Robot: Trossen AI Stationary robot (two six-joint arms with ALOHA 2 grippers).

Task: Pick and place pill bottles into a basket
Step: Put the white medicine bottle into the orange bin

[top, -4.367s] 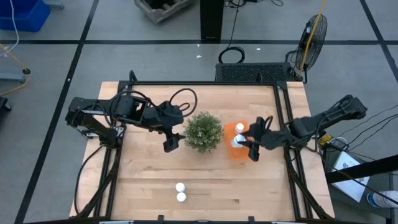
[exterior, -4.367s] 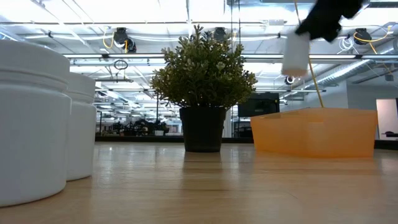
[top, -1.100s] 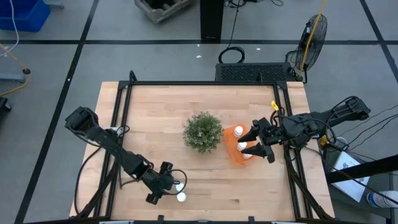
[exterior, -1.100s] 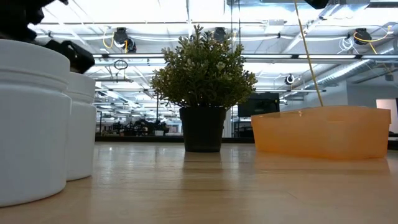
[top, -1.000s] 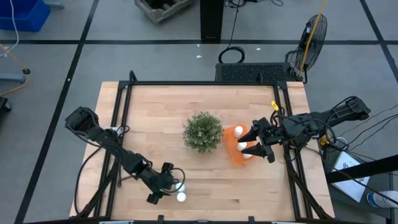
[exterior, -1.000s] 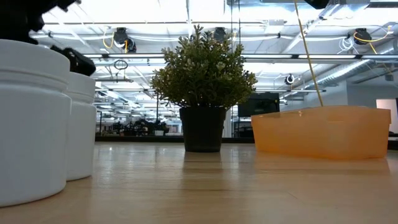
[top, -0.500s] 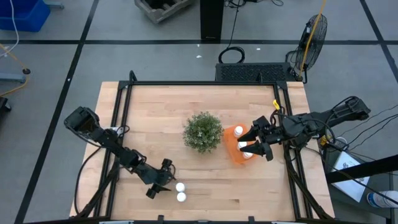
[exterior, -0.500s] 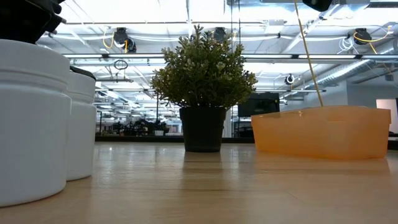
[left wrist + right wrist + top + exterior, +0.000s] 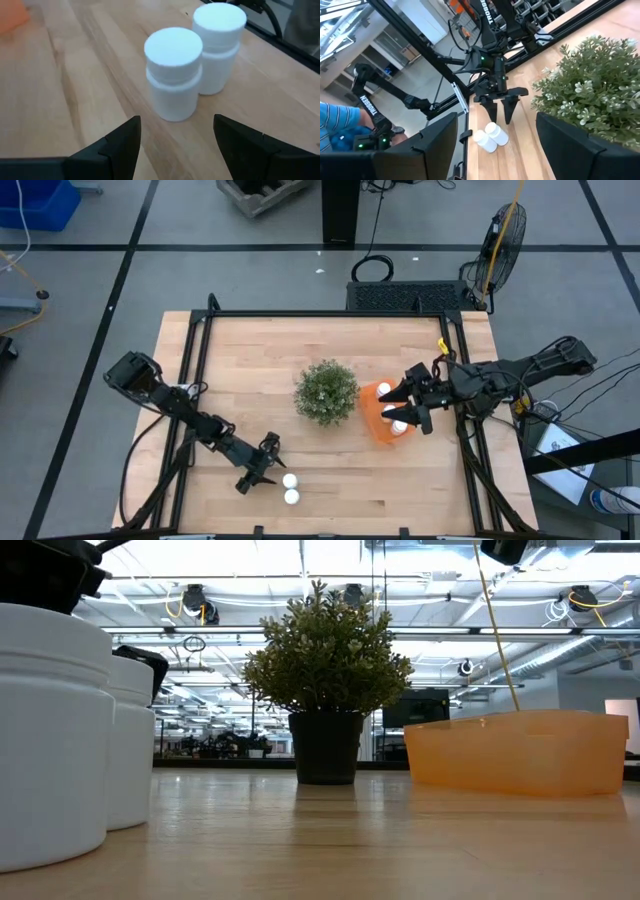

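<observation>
Two white pill bottles (image 9: 290, 488) stand upright side by side on their bases near the table's near edge; they also show in the left wrist view (image 9: 173, 80) and the low view (image 9: 50, 730). My left gripper (image 9: 266, 468) is open just left of them, its fingers short of the nearer bottle, touching nothing. The orange basket (image 9: 376, 430) sits right of the plant and holds three more bottles (image 9: 388, 413). My right gripper (image 9: 403, 406) is open and empty above the basket.
A bushy green potted plant (image 9: 326, 392) stands mid-table, just left of the basket; it also shows in the low view (image 9: 328, 670). Black frame rails run along the table's left and right sides (image 9: 190, 380). A person in a blue striped sleeve (image 9: 335, 125) is beyond the table.
My left gripper has come down from beside the plant to near the two bottles, still open; the bottles have not moved. My right gripper has risen a little over the basket.
</observation>
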